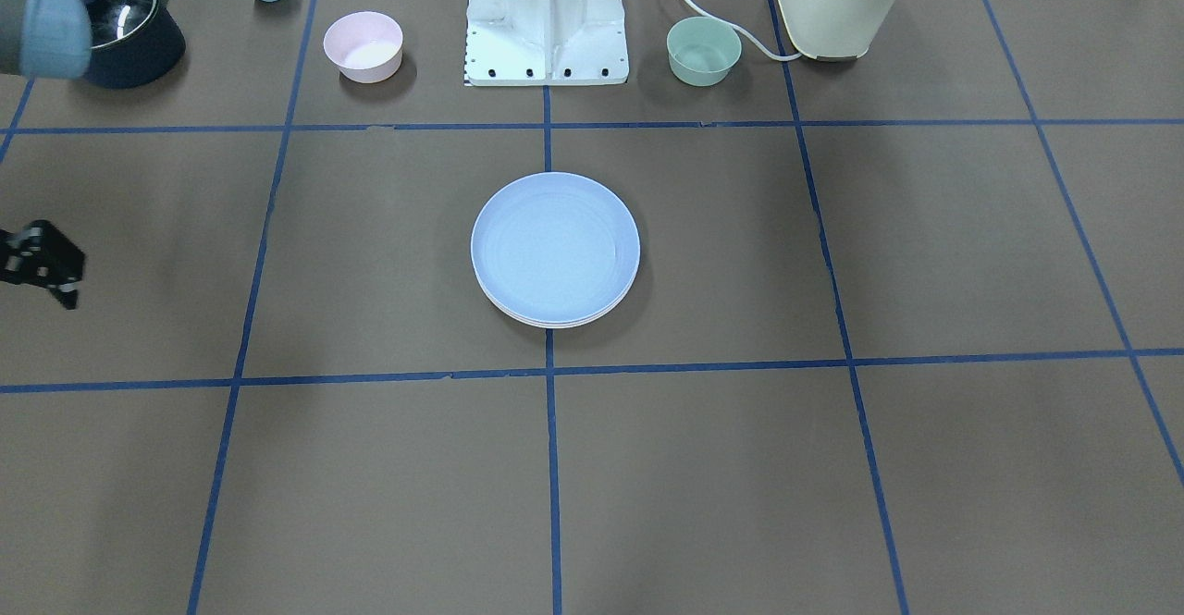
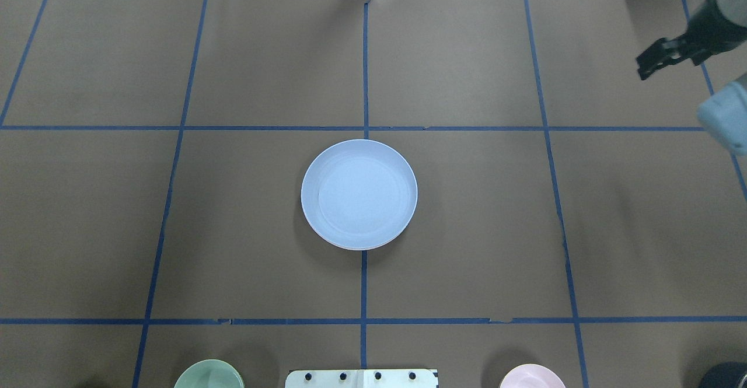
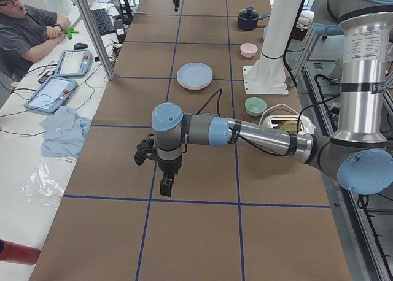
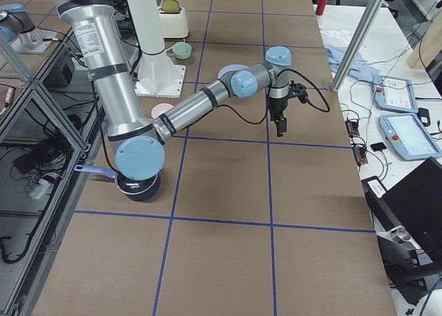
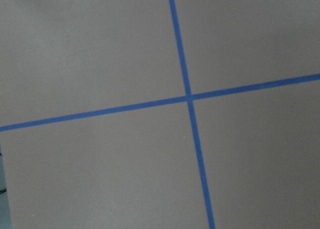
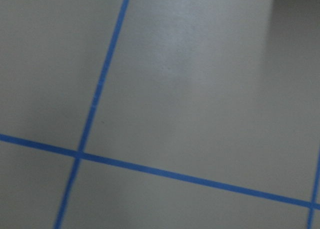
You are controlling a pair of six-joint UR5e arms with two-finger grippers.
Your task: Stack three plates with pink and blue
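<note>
The light blue round matte plastic plate [image 1: 555, 240] lies at the middle of the tabletop, topping a stack. Two paler plate rims [image 1: 555, 323] peek out beneath it on the operators' side, their colours too faint for me to call. Along the robot's edge I see a small pink plastic bowl [image 1: 363, 46] and a small mint-green plastic bowl [image 1: 704, 51], one either side of the white robot base [image 1: 548, 23]. The right gripper [image 2: 648, 67] hangs above the far right corner, well apart from the stack, carrying nothing; I cannot tell how wide its jaws stand. The left gripper [image 3: 164, 186] hangs over the table's left end, its opening likewise unreadable.
</note>
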